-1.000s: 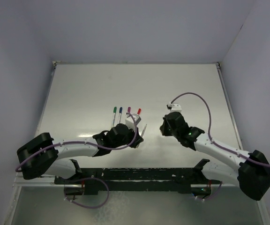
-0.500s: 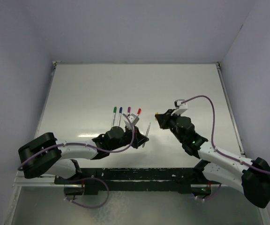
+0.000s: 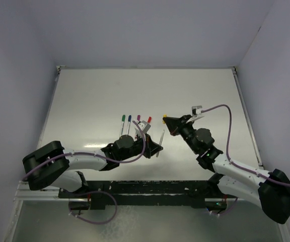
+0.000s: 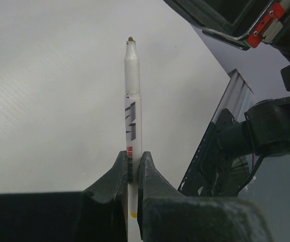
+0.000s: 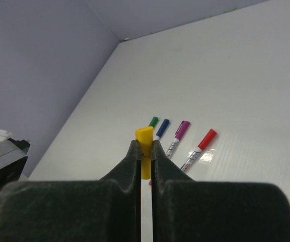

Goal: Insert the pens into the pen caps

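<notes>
From above, the left gripper (image 3: 157, 147) clamps an uncapped pen (image 3: 161, 136) just right of the row of capped pens (image 3: 135, 120), which lies on the table (image 3: 84, 96). The right gripper (image 3: 168, 121) pinches a yellow cap (image 3: 164, 120) right of the row, just past the pen's tip and apart from it.

Left wrist: the fingers (image 4: 117, 174) grip the pen (image 4: 133, 116) by its barrel, bare tip pointing away.

Right wrist: the fingers (image 5: 127, 166) squeeze the cap (image 5: 144, 138). The row (image 5: 181, 130) lies just beyond it, capped green, blue, magenta and red.

Illegible grey and red print on pen (image 4: 133, 118)
</notes>
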You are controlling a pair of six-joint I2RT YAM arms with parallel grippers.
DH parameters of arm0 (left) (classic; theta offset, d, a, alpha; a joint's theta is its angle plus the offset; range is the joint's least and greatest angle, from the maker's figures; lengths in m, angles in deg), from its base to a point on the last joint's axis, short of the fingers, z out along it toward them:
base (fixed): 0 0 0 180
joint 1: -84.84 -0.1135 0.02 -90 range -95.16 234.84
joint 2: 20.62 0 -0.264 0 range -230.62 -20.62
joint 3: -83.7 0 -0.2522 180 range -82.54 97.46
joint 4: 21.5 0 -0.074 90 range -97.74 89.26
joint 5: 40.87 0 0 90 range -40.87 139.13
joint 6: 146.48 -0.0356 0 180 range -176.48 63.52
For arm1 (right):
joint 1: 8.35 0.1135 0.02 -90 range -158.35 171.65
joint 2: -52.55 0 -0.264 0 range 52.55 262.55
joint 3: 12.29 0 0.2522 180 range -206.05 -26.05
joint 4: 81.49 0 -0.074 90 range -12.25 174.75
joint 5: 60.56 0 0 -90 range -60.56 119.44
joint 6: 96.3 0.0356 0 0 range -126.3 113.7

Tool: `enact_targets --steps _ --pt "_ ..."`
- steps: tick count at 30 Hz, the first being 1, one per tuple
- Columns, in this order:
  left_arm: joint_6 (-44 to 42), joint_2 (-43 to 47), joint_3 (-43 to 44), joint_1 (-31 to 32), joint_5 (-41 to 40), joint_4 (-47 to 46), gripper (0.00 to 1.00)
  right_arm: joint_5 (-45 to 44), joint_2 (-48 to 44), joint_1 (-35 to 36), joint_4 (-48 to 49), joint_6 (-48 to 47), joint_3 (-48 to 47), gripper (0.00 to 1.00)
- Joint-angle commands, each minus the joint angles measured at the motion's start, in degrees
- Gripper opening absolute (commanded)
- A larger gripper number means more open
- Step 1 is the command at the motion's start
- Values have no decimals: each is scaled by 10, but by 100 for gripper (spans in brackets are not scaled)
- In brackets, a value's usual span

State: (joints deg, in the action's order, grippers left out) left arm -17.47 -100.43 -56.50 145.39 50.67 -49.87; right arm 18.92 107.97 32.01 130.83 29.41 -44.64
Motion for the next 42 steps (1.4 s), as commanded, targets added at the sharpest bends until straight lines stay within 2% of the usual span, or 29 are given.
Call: enact_targets --steps 1,14,42 --pt "9 -3 19 3 2 -45 0 31 -6 -1 58 23 13 0" --pt "6 -3 18 2 -13 -49 0 37 -40 -1 73 31 43 0" --pt "3 -6 18 3 -29 -52 0 57 -31 1 104 66 68 0"
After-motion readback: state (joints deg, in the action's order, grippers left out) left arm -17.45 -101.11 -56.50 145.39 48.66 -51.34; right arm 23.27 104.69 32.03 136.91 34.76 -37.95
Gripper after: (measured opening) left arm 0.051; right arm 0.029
